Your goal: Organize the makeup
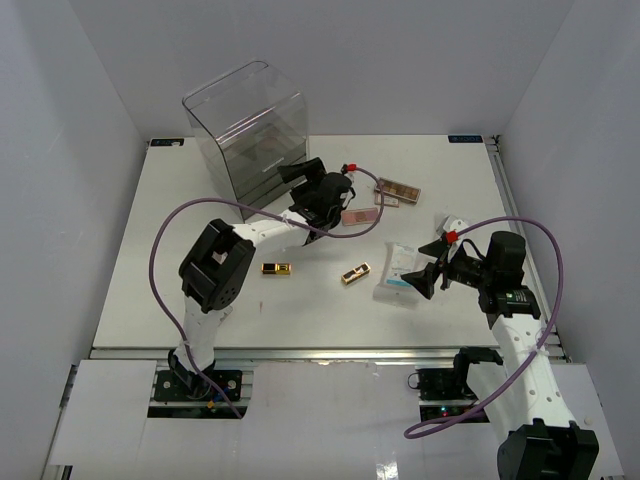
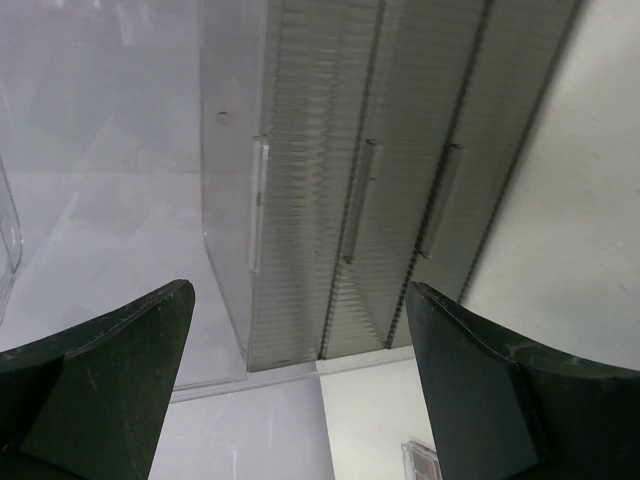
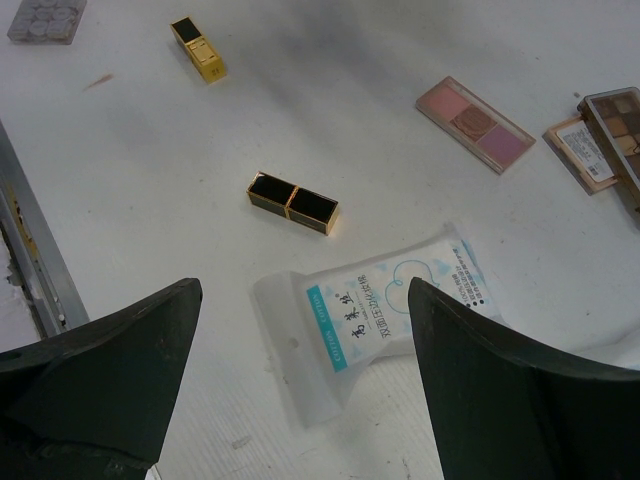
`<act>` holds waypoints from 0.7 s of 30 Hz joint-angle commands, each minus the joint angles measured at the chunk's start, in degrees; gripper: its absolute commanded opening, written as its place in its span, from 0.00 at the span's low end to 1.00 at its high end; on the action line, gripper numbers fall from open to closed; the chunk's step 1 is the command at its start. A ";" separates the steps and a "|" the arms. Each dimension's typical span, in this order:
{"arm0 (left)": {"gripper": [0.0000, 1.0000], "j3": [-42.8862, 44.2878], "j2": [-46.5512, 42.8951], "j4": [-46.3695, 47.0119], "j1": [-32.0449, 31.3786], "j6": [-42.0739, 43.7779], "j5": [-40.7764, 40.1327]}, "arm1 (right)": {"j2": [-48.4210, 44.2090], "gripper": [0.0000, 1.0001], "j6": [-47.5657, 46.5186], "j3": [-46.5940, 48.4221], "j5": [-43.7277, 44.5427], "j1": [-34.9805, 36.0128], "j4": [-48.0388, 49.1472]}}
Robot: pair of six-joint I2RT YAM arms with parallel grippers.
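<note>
My left gripper (image 1: pixel 303 175) is open and empty just in front of the clear drawer box (image 1: pixel 245 130); its wrist view (image 2: pixel 300 290) faces the three shut drawer fronts (image 2: pixel 360 200). My right gripper (image 1: pixel 425 272) is open and empty, hovering over a white-teal packet (image 1: pixel 400 275), which lies between its fingers in the wrist view (image 3: pixel 385 310). Two gold-black cases (image 1: pixel 276 268) (image 1: pixel 355 273) lie mid-table. A pink palette (image 1: pixel 360 215) and a brown palette (image 1: pixel 398 189) lie behind them. A grey palette (image 3: pixel 45 18) shows in the right wrist view.
The table's metal front rail (image 1: pixel 320 352) runs along the near edge. A small flat palette (image 1: pixel 388 201) lies beside the brown one. A purple cable (image 1: pixel 165 260) loops out from the left arm, another (image 1: pixel 545 250) from the right arm.
</note>
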 commanded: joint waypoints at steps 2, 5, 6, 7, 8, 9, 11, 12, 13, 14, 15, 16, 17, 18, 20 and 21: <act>0.98 0.96 -0.26 12.68 2.34 7.35 -4.24 | -0.40 0.90 -0.03 0.75 -0.89 -0.20 0.66; 0.98 1.35 0.81 14.49 3.02 8.43 -3.87 | -0.15 0.90 0.04 0.79 -1.11 -0.20 0.66; 0.97 1.91 1.15 14.44 3.06 8.49 -3.82 | -0.19 0.90 0.06 0.81 -1.17 -0.20 0.66; 0.97 2.45 1.47 14.34 3.09 8.60 -3.73 | -0.24 0.90 0.06 0.80 -1.21 -0.20 0.66; 0.96 2.79 1.74 14.27 3.19 8.83 -3.56 | -0.27 0.90 0.06 0.76 -1.21 -0.20 0.66; 0.95 3.13 2.01 14.20 3.29 9.07 -3.40 | -0.30 0.90 0.06 0.73 -1.21 -0.20 0.66; 0.94 3.79 2.48 13.99 3.66 9.35 -3.38 | -0.14 0.90 0.06 0.78 -1.35 -0.20 0.66; 0.94 4.08 2.51 13.85 3.77 9.38 -3.31 | -0.14 0.90 0.06 0.75 -1.42 -0.20 0.66; 0.93 4.31 2.51 13.76 3.92 9.41 -3.24 | -0.12 0.90 0.07 0.72 -1.50 -0.20 0.67; 0.91 4.39 2.40 13.79 4.14 9.41 -3.21 | -0.05 0.90 0.11 0.72 -1.57 -0.20 0.71; 0.89 4.46 2.29 13.83 4.35 9.41 -3.17 | 0.03 0.90 0.14 0.72 -1.64 -0.20 0.75; 0.88 4.32 2.20 13.76 4.75 9.26 -3.02 | 0.11 0.90 0.15 0.72 -1.73 -0.20 0.75; 0.87 4.12 2.10 13.83 5.04 9.15 -2.95 | 0.25 0.90 0.19 0.72 -1.74 -0.20 0.79; 0.87 3.89 1.98 13.97 5.28 9.07 -2.88 | 0.39 0.90 0.23 0.72 -1.73 -0.20 0.83; 0.86 3.30 1.62 14.54 5.63 9.08 -2.58 | 0.47 0.90 0.24 0.72 -1.64 -0.20 0.77; 0.84 3.21 1.48 14.59 5.96 8.90 -2.39 | 0.48 0.90 0.24 0.72 -1.59 -0.20 0.81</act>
